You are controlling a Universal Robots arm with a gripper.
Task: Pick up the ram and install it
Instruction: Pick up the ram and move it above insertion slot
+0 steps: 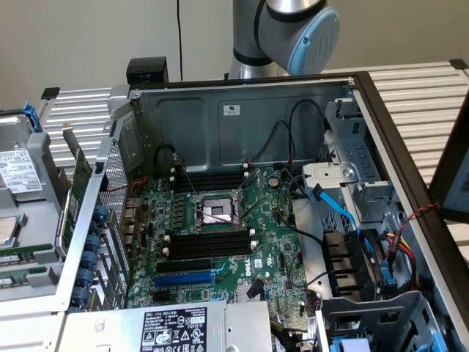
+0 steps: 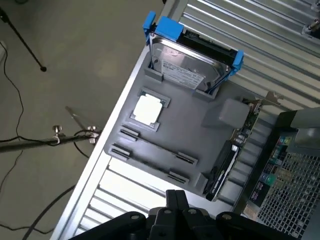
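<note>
In the exterior view, two thin green ram sticks point(image 1: 16, 257) lie in a grey tray point(image 1: 29, 293) at the left edge, outside the open computer case. On the motherboard point(image 1: 220, 242), long black memory slots point(image 1: 209, 244) stand empty on both sides of the processor socket point(image 1: 216, 211). In the wrist view, my gripper point(image 2: 176, 199) hangs above the near edge of the same grey tray point(image 2: 195, 120), fingers together and holding nothing. Two long clip holders point(image 2: 152, 152) lie just beyond it; between their clips I see thin dark lines and cannot tell the ram there.
The tray also carries a hard drive in a blue bracket point(image 2: 192, 60) and a pale square processor point(image 2: 148, 109). An upright green card point(image 1: 75, 192) stands by the case's left wall. Cables and a drive cage point(image 1: 359, 242) crowd the case's right side. The arm's elbow point(image 1: 293, 29) rises behind the case.
</note>
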